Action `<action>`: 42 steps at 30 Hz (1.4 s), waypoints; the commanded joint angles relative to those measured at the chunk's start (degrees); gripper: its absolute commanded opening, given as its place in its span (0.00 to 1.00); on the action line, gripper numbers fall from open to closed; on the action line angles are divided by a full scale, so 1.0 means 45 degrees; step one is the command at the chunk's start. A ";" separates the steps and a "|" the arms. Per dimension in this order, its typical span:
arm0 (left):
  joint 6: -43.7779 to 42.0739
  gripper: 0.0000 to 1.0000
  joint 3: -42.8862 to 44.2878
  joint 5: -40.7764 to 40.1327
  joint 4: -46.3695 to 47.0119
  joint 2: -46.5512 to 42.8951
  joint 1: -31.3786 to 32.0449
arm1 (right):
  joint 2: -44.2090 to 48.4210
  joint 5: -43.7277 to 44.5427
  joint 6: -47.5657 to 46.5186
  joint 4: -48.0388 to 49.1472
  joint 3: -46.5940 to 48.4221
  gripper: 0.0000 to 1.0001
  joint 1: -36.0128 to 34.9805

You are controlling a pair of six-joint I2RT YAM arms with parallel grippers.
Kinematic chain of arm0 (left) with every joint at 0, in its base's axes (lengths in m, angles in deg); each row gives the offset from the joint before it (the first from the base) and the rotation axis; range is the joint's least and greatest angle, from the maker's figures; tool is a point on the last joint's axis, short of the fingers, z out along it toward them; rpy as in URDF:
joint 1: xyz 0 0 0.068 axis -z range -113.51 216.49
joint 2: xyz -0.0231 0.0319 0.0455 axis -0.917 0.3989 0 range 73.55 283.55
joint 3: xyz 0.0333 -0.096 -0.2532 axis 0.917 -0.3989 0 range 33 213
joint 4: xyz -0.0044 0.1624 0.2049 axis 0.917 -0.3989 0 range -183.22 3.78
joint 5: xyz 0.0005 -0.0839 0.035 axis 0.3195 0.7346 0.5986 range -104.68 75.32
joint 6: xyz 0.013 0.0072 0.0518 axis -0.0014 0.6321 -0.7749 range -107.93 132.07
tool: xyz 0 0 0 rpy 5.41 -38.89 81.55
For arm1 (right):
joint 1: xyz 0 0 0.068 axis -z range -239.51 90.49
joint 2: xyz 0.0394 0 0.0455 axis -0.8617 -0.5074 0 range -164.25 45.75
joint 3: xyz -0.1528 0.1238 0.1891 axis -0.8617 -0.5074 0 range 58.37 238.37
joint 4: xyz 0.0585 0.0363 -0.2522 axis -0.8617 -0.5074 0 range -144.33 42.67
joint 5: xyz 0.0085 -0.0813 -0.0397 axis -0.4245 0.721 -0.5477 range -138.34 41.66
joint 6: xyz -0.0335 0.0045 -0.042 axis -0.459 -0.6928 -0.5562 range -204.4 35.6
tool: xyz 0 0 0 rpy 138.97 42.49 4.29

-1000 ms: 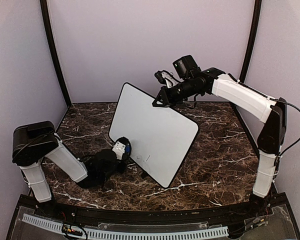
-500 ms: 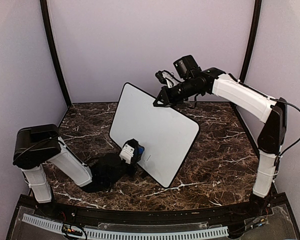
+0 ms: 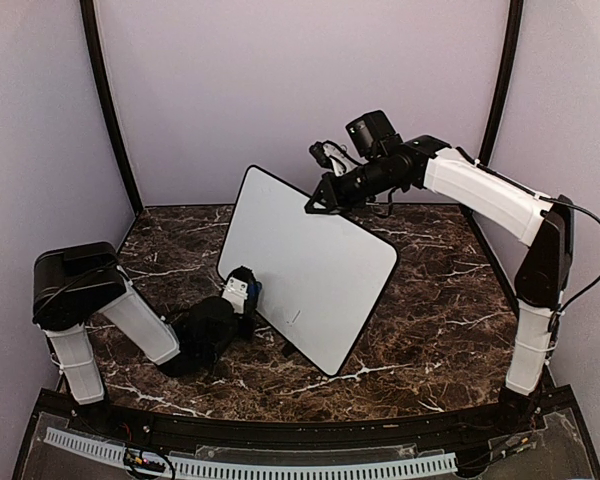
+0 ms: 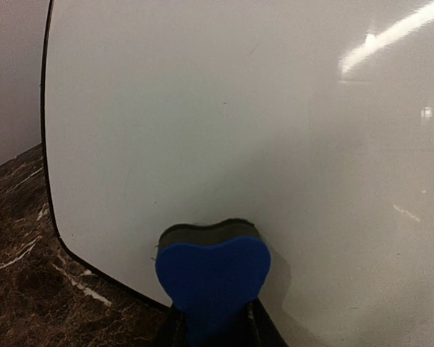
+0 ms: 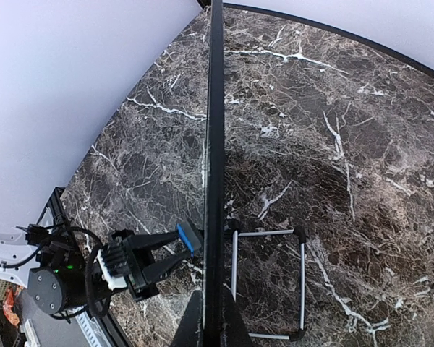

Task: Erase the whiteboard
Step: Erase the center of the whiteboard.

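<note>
Two arms are mid-wipe: right fingers (image 5: 193, 331) pinch the top edge of the whiteboard (image 3: 310, 262) propped on the desk (image 3: 435, 300), left fingers (image 4: 267, 337) clamp the eraser (image 4: 213, 278) against it; next probably a sweep toward the faint mark (image 3: 293, 318).

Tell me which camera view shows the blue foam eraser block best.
The left wrist view: the blue foam eraser block is large and central, held in the left gripper before the flat white whiteboard. The top and right wrist views show only blue slivers.

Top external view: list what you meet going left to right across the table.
left arm's black shoulder → left tool gripping the blue eraser → whiteboard → right arm's upright link
</note>
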 commanded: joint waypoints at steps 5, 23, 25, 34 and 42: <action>0.0050 0.00 0.0058 0.0983 -0.0412 -0.0135 -0.0495 | -0.0275 -0.0863 -0.0256 -0.0976 -0.0229 0.00 -0.0695; -0.1616 0.00 0.1797 0.3718 -0.1229 0.0467 0.2600 | -0.0393 -0.0820 -0.0275 -0.1097 -0.0091 0.00 -0.0695; -0.1892 0.00 0.1877 0.3779 -0.1296 0.0522 0.2878 | -0.0386 -0.0823 -0.0269 -0.1085 -0.0084 0.00 -0.0684; -0.0814 0.00 0.1573 0.1230 -0.1542 0.0408 0.2073 | -0.0299 -0.0820 -0.0266 -0.0976 -0.0302 0.00 -0.0695; 0.0228 0.00 0.1046 -0.0230 -0.3240 -0.0309 -0.0282 | -0.0343 -0.0876 -0.0256 -0.0884 -0.0344 0.00 -0.0695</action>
